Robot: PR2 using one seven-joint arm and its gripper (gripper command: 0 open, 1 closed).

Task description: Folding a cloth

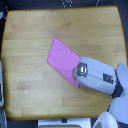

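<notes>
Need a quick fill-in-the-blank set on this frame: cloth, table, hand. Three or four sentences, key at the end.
1. The thin flat rectangular cloth is coloured ____.
2. It lies on a tabletop made of ____.
3. The robot's grey hand sits over the cloth's corner nearest the exterior view's ____ side.
4. The number of cloths on the table is ____.

Missing words: pink; wood; right; one.
</notes>
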